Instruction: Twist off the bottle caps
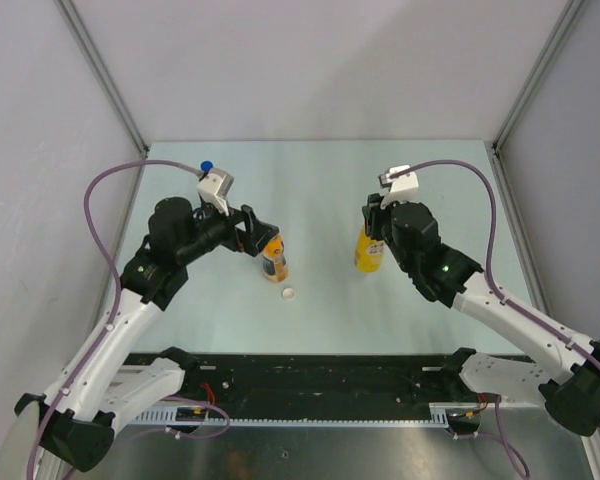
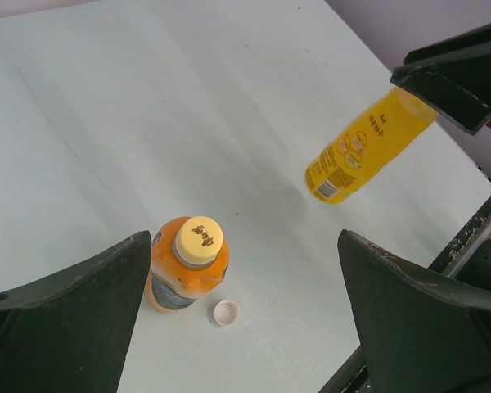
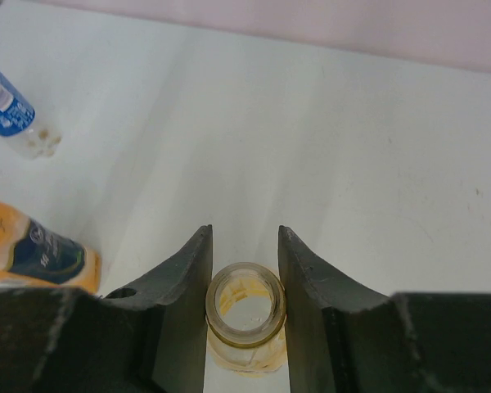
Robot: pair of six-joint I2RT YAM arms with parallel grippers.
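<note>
My right gripper (image 3: 245,239) is shut on the open, capless neck of the tall yellow juice bottle (image 3: 245,307), which also shows in the top view (image 1: 366,252) and in the left wrist view (image 2: 356,151). A white cap (image 1: 289,293) lies loose on the table, open side up (image 2: 225,312). The shorter orange bottle (image 1: 273,258) stands beside it with its yellow cap (image 2: 199,240) on. My left gripper (image 2: 245,327) is open and empty above and around this bottle (image 1: 263,236). The clear water bottle (image 3: 12,110) stands farther back with its blue cap (image 1: 207,166) on.
The pale table (image 1: 330,190) is walled on the left, back and right. A black rail (image 1: 310,375) runs along the near edge by the arm bases. The short orange bottle also shows at the left of the right wrist view (image 3: 37,252).
</note>
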